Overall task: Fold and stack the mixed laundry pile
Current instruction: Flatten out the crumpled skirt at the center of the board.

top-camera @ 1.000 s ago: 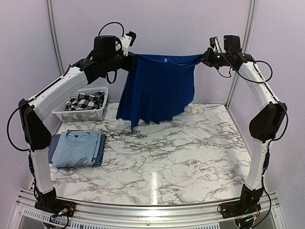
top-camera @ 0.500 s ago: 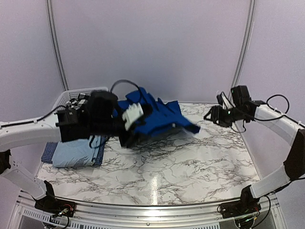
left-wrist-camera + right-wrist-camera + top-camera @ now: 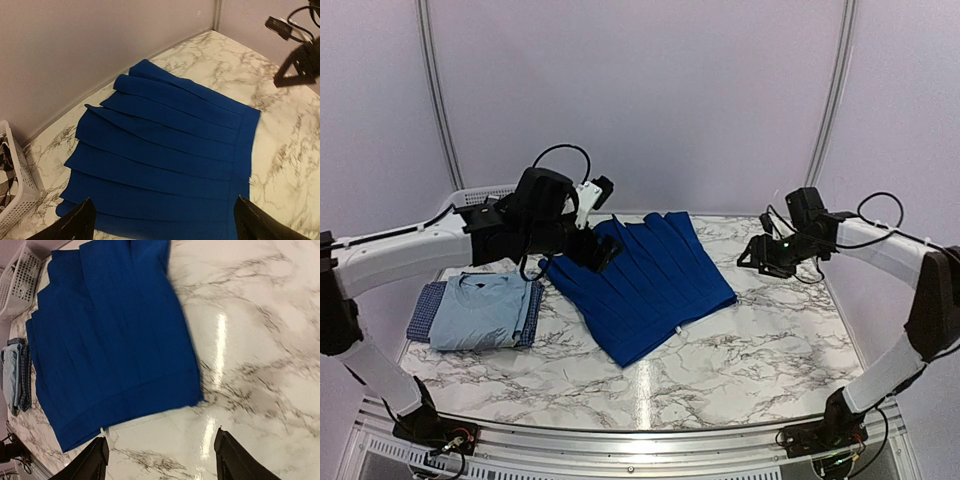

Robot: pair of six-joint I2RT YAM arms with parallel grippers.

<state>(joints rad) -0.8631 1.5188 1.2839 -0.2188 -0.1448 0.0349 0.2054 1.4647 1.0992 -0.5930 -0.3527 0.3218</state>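
The royal-blue garment point(image 3: 642, 278) lies spread flat in pleats on the marble table point(image 3: 760, 340), held by neither gripper. My left gripper point(image 3: 600, 252) hovers open over its left edge; in the left wrist view the blue cloth point(image 3: 165, 150) fills the space below the wide-apart fingers point(image 3: 75, 224). My right gripper point(image 3: 750, 258) stands open to the right of the garment, over bare marble; its fingertips point(image 3: 235, 460) are apart, with the blue cloth point(image 3: 110, 340) just beyond them. A folded pale blue T-shirt point(image 3: 485, 308) rests on a small-checked navy cloth point(image 3: 420, 312) at the left.
A white lattice basket point(image 3: 472, 196) stands at the back left, mostly hidden behind my left arm; its corner point(image 3: 17, 197) shows in the left wrist view with checked cloth inside. Walls close the back and both sides.
Both arms swung the hanging blue garment down onto the table and let go of it. Both grippers went from shut to open.
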